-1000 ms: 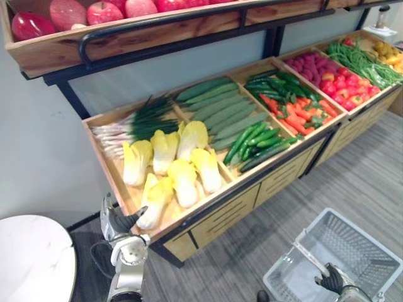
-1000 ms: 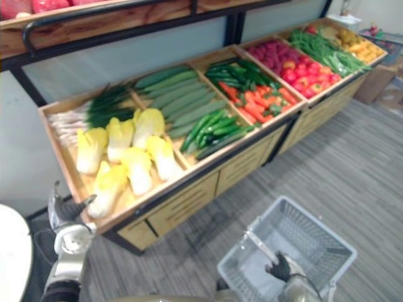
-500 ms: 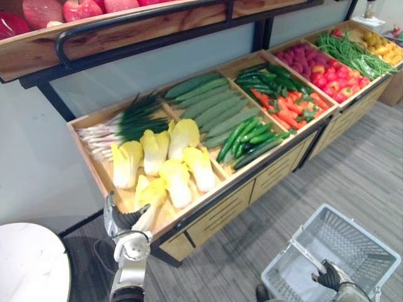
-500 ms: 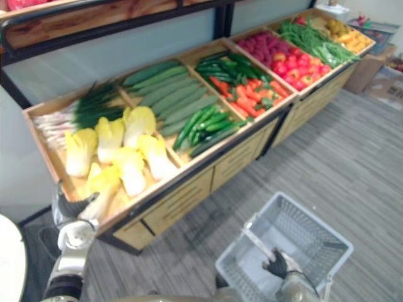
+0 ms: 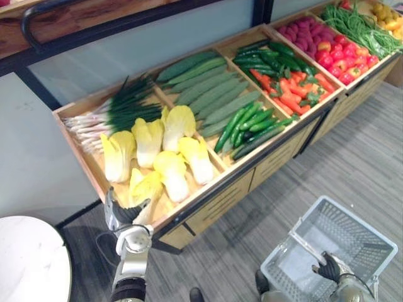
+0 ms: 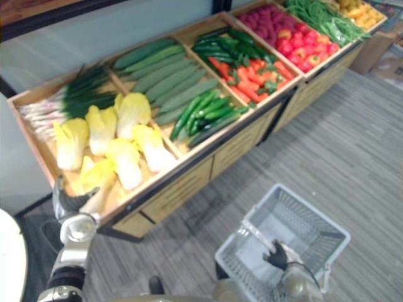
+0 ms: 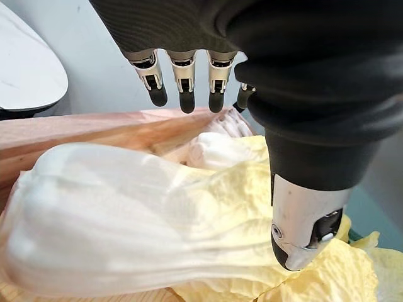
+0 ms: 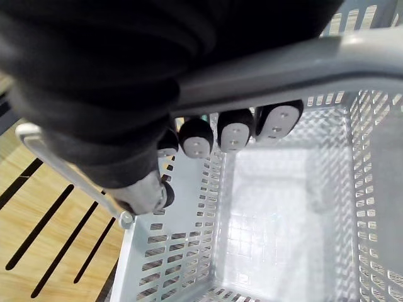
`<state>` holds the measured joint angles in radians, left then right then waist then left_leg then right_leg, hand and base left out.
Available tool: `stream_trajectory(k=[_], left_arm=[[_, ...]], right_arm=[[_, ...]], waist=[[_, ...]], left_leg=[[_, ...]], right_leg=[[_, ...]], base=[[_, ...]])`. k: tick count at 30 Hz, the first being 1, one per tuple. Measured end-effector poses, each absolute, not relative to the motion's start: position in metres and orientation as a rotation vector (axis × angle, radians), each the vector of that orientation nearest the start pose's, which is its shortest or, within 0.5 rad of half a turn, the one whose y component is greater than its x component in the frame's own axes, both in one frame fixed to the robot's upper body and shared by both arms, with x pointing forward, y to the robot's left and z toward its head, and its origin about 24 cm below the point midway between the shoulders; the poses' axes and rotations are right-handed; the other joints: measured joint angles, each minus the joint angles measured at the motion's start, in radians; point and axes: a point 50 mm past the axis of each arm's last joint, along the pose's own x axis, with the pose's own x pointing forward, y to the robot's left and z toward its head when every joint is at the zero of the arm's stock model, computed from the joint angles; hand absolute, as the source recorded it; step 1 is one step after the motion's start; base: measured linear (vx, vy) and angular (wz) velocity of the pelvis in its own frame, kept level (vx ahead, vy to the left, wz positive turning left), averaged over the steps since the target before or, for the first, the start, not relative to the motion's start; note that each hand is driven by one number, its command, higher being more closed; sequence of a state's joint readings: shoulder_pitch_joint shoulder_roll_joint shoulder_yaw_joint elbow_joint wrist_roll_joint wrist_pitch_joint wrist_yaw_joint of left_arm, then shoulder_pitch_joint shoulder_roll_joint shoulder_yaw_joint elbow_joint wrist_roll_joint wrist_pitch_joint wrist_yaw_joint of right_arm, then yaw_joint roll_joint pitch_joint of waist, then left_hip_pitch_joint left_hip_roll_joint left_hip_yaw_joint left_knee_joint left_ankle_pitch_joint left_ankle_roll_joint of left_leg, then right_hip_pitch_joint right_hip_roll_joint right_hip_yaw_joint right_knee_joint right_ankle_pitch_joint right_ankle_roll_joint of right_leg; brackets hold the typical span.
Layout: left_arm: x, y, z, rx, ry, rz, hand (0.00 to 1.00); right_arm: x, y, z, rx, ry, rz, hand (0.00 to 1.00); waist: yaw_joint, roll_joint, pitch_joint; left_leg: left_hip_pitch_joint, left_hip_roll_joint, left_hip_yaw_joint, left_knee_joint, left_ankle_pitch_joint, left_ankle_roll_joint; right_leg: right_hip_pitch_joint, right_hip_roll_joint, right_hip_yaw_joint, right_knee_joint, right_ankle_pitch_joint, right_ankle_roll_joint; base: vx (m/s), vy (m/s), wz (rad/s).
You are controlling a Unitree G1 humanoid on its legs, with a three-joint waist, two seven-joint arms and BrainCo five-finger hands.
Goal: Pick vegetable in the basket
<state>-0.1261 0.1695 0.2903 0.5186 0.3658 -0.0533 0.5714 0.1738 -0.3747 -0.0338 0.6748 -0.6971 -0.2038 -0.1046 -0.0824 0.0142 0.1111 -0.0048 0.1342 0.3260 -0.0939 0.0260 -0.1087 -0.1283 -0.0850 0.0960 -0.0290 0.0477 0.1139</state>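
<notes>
A robot's left hand reaches over the near corner of a wooden crate toward the closest cabbage, which lies on its side at the front of the crate, just ahead of the other cabbages and not yet lifted. The hand is released: its fingers run straight out above the pale stem end, while the thumb stands on the leafy side, so the cabbage lies under the palm and between thumb and fingers. Whether anything is touching it cannot be told for sure. The cabbage looks light for its bulk, with a firm, smooth white stem and soft, crinkled yellow leaves that would likely give or tear under a hard squeeze. The thick white part near the base looks like the safest place to take hold, wrapped across its width, since the glossy surface could slip from a shallow pinch at the leaf tips. Low on the robot's other side, the right hand is clenched round the grey handle of a pale plastic basket, carried above the floor, well apart from the crate and waiting for the vegetable.
</notes>
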Motion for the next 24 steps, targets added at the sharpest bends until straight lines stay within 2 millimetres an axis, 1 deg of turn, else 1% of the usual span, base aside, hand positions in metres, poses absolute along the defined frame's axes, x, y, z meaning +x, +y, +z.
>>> stream_trajectory(k=[5, 12, 15, 16, 19, 20, 22, 24], left_arm=[[0.247, 0.272, -0.005, 0.532, 0.206, 0.779, 0.00], [0.255, 0.270, -0.001, 0.515, 0.194, 0.779, 0.00], [0.254, 0.272, -0.007, 0.520, 0.226, 0.775, 0.00], [0.251, 0.276, -0.011, 0.538, 0.251, 0.777, 0.00], [0.249, 0.280, -0.016, 0.549, 0.278, 0.779, 0.00], [0.247, 0.280, -0.021, 0.552, 0.301, 0.777, 0.00], [0.245, 0.281, -0.023, 0.551, 0.308, 0.780, 0.00], [0.241, 0.283, -0.030, 0.548, 0.342, 0.786, 0.00]], right_arm=[[0.154, -0.272, -0.088, -1.007, 0.614, 0.122, 1.00], [0.160, -0.271, -0.085, -1.011, 0.582, 0.110, 1.00], [0.162, -0.270, -0.084, -1.010, 0.577, 0.110, 1.00], [0.163, -0.269, -0.084, -1.010, 0.572, 0.112, 1.00], [0.166, -0.268, -0.083, -1.007, 0.563, 0.112, 1.00], [0.165, -0.268, -0.083, -1.007, 0.563, 0.112, 1.00], [0.166, -0.268, -0.083, -1.007, 0.563, 0.114, 1.00], [0.166, -0.266, -0.083, -1.009, 0.559, 0.123, 1.00]], waist=[[0.001, -0.001, 0.030], [0.001, -0.002, 0.052], [0.000, -0.004, 0.057], [0.000, -0.008, 0.060], [-0.001, -0.014, 0.070], [-0.001, -0.014, 0.070], [0.000, -0.014, 0.071], [0.001, -0.014, 0.071]], left_leg=[[-0.012, 0.000, 0.003, 0.000, 0.000, 0.000], [-0.028, 0.001, 0.005, 0.000, 0.000, -0.001], [-0.026, 0.002, 0.014, 0.000, -0.001, -0.001], [-0.026, 0.003, 0.021, 0.000, -0.001, -0.002], [-0.025, 0.004, 0.026, 0.000, -0.001, -0.002], [-0.022, 0.004, 0.027, 0.000, -0.001, -0.002], [-0.017, 0.004, 0.032, 0.000, -0.002, -0.003], [-0.005, 0.005, 0.042, 0.000, -0.004, -0.005]], right_leg=[[-0.013, 0.002, 0.007, 0.001, 0.003, -0.002], [-0.044, 0.005, 0.021, 0.017, 0.003, -0.002], [-0.046, 0.006, 0.026, 0.018, 0.003, -0.002], [-0.056, 0.009, 0.035, 0.026, 0.003, -0.002], [-0.060, 0.012, 0.042, 0.031, 0.003, -0.002], [-0.059, 0.012, 0.044, 0.032, 0.003, -0.002], [-0.057, 0.013, 0.048, 0.033, 0.003, -0.002], [-0.050, 0.014, 0.055, 0.033, 0.003, -0.002]], base=[[0.02, -0.009, -0.04], [0.01, -0.012, -0.06], [-0.01, -0.007, -0.08], [-0.01, -0.011, -0.15], [-0.01, -0.010, -0.09], [0.00, -0.008, -0.04], [0.01, -0.006, -0.08], [0.01, -0.005, -0.10]])
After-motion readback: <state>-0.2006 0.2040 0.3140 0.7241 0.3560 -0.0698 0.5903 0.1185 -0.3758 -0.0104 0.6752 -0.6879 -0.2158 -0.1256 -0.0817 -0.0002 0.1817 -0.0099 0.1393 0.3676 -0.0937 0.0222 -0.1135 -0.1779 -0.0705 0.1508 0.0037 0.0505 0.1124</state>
